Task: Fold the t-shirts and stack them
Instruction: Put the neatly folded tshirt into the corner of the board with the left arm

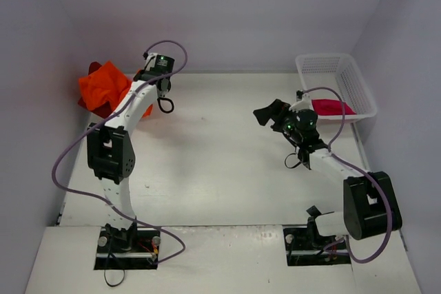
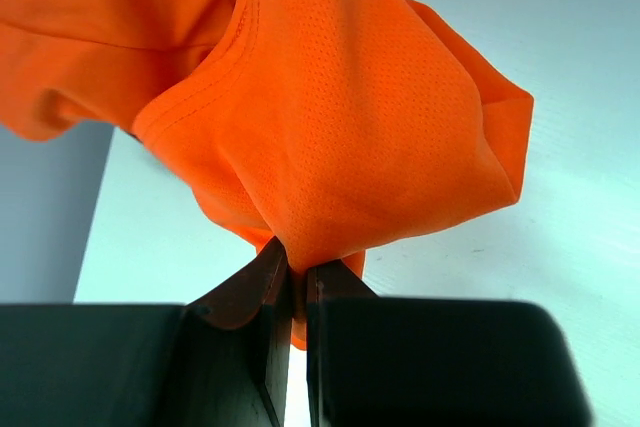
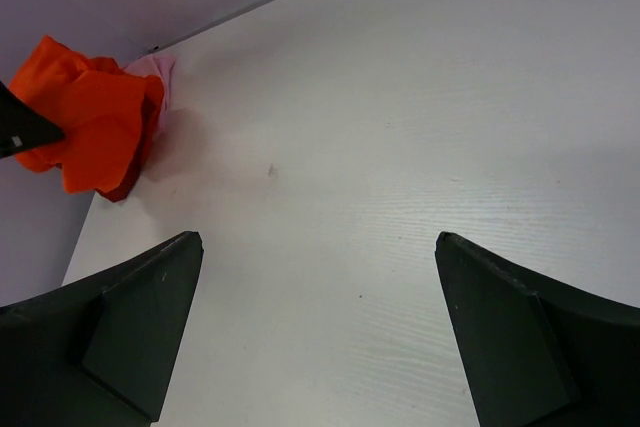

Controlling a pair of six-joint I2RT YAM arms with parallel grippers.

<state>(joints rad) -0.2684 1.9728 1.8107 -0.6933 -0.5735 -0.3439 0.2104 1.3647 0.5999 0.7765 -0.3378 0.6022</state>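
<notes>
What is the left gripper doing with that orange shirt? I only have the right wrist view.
Observer: In the left wrist view, the left gripper is shut on a bunched fold of the orange t-shirt.
Operator: Is there another shirt anywhere?
Observer: Yes, a crimson-pink t-shirt lies inside the white basket at the far right corner of the table.
Operator: Where is my right gripper relative to that basket?
Observer: From above, the right gripper is to the left of the basket, apart from it, and points away from it toward the left side of the table.
</notes>
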